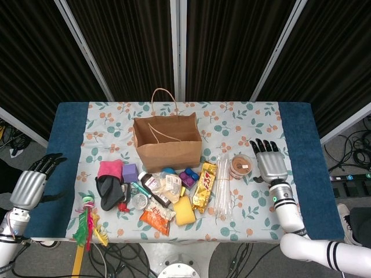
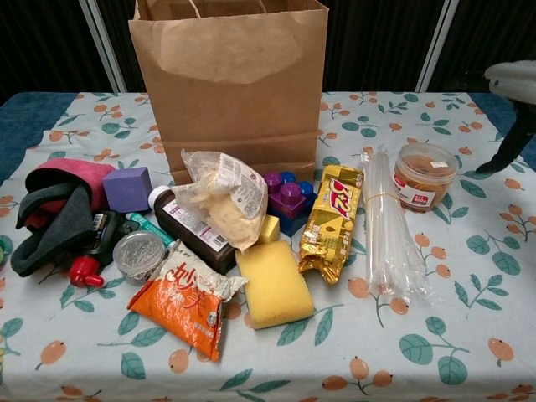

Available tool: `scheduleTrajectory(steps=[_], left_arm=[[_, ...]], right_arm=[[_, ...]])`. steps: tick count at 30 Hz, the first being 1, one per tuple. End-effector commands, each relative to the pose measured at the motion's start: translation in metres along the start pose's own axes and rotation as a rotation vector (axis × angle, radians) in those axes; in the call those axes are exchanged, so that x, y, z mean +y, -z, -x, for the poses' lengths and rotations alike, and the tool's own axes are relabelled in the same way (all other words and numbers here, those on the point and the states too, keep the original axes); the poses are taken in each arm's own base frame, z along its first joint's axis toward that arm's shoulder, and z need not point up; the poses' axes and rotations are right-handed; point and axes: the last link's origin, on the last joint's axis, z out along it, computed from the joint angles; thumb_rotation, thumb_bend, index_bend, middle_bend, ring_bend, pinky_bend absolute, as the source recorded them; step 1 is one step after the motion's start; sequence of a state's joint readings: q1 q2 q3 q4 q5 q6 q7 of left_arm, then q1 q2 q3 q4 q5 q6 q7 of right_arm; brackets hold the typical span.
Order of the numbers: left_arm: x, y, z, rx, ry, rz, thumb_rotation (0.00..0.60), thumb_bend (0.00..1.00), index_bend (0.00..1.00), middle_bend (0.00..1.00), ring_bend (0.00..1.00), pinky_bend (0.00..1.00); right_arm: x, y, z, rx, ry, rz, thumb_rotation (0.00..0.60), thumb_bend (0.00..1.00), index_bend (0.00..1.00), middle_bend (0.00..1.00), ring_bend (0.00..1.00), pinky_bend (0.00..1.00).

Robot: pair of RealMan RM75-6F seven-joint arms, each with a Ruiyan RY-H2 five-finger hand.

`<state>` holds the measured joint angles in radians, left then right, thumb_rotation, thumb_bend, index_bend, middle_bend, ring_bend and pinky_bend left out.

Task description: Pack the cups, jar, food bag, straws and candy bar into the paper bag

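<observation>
The brown paper bag [image 1: 168,139] [image 2: 230,84] stands upright and open at mid-table. In front of it lie a clear food bag [image 1: 171,186] [image 2: 219,197], a gold candy bar [image 1: 204,185] [image 2: 332,222] and a bundle of clear straws [image 1: 222,186] [image 2: 389,222]. A small lidded jar of brown paste [image 1: 240,166] [image 2: 425,176] stands right of the straws. A small clear cup [image 1: 139,201] [image 2: 138,254] sits left of the food bag. My right hand [image 1: 269,162] [image 2: 511,84] hovers just right of the jar, fingers spread, holding nothing. My left hand [image 1: 32,182] is open at the table's left edge.
Clutter fills the front: an orange snack bag [image 2: 186,301], yellow sponge [image 2: 274,285], brown bottle [image 2: 188,230], purple blocks [image 2: 286,197], purple cube [image 2: 127,188], pink and black cloths [image 2: 54,209]. Colourful feathers [image 1: 87,223] lie at the front left.
</observation>
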<state>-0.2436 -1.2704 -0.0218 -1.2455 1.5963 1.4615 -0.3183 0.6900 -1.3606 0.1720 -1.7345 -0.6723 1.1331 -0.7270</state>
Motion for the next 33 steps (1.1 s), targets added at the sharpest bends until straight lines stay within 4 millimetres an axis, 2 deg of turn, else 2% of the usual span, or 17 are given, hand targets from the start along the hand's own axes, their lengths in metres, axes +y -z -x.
scheduleTrajectory(steps=[1, 5, 12, 19, 24, 28, 33], left_arm=[[-0.001, 0.001, 0.000, 0.000, 0.000, -0.001, 0.600, 0.13, 0.23, 0.24, 0.15, 0.25], [-0.003, 0.001, -0.001, -0.001, 0.000, -0.006, 0.600, 0.13, 0.23, 0.24, 0.15, 0.25], [-0.004, 0.000, 0.000, -0.003, -0.002, -0.004, 0.600, 0.13, 0.23, 0.24, 0.16, 0.25], [-0.004, 0.000, 0.003, -0.011, -0.003, -0.006, 0.600, 0.13, 0.23, 0.24, 0.16, 0.25], [-0.006, 0.000, 0.003, -0.014, -0.005, -0.006, 0.600, 0.13, 0.23, 0.24, 0.15, 0.25], [-0.005, -0.001, 0.003, -0.012, -0.003, -0.004, 0.600, 0.13, 0.23, 0.24, 0.16, 0.25], [-0.004, 0.000, 0.003, -0.011, -0.001, -0.001, 0.600, 0.13, 0.23, 0.24, 0.15, 0.25]], right_arm=[[-0.006, -0.010, 0.020, -0.046, 0.020, 0.006, 0.600, 0.00, 0.00, 0.03, 0.00, 0.04], [-0.012, -0.020, 0.030, -0.073, 0.014, 0.007, 0.600, 0.00, 0.00, 0.03, 0.00, 0.04], [-0.021, -0.032, 0.034, -0.057, 0.003, -0.002, 0.600, 0.00, 0.01, 0.06, 0.00, 0.04], [-0.029, -0.039, 0.042, -0.062, -0.001, -0.010, 0.600, 0.00, 0.09, 0.12, 0.01, 0.10], [-0.034, -0.042, 0.042, -0.046, -0.006, -0.016, 0.600, 0.00, 0.20, 0.19, 0.09, 0.19], [-0.036, -0.043, 0.042, -0.024, -0.005, -0.021, 0.600, 0.07, 0.31, 0.30, 0.20, 0.30], [-0.035, -0.041, 0.038, 0.000, -0.007, -0.026, 0.600, 0.14, 0.43, 0.39, 0.29, 0.40]])
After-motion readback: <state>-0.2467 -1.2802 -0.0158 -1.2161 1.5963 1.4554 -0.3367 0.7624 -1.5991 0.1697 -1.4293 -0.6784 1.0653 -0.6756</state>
